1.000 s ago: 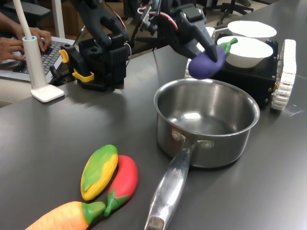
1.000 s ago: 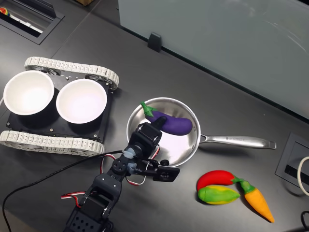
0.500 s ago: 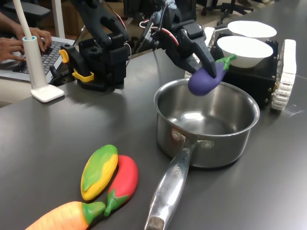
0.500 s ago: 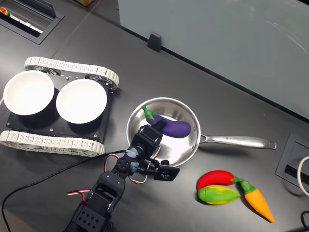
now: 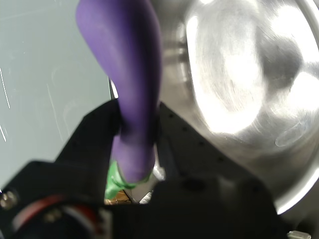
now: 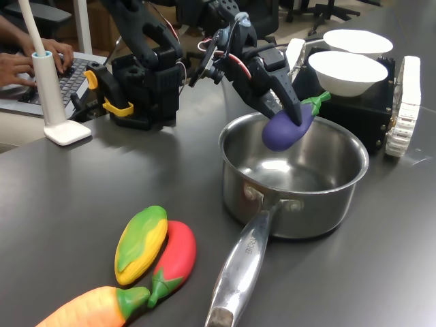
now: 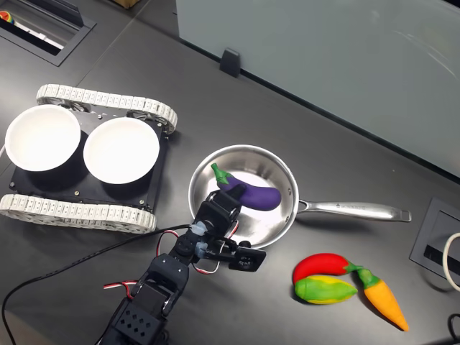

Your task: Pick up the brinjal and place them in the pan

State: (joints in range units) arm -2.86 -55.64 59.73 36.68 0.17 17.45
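Since the earlier frames the gripper point(image 6: 291, 109) has carried the brinjal point(image 6: 289, 127) lower. In the first exterior view it previously hung above the far rim of the pan point(image 6: 344, 197); now its purple body sits at rim level, partly inside the opening. In the second exterior view the brinjal point(image 7: 253, 194) has shifted slightly toward the pan's point(image 7: 287, 212) centre.

The brinjal is smooth, glossy purple, curved and elongated, with a green stem cap. In the first exterior view the cap points toward 2 o'clock, the rounded end toward 8 o'clock. It is held in the air over the pan's bowl, not resting on the floor of the pan.

The gripper's black jaws are pinched on the brinjal near its stem end. The wrist view shows this most closely: the brinjal point(image 5: 130, 89) passes between the dark jaw parts, its green cap at the gripper's base and its purple body reaching out over the bright, blurred steel interior of the pan point(image 5: 249, 89).

Only the first exterior view shows a person's hands point(image 6: 34, 60) on a keyboard at 10 o'clock and the arm's black base point(image 6: 143, 78). Both exterior views show the toy corn point(image 6: 141, 243), red chilli point(image 6: 176, 259) and carrot point(image 6: 92, 310) lying together beside the pan's long handle point(image 6: 240, 269), and two white bowls point(image 7: 121, 149) on a tracked platform point(image 7: 79, 212). The second exterior view alone shows the pan's whole outline, its handle point(image 7: 352, 210) pointing to 3 o'clock.
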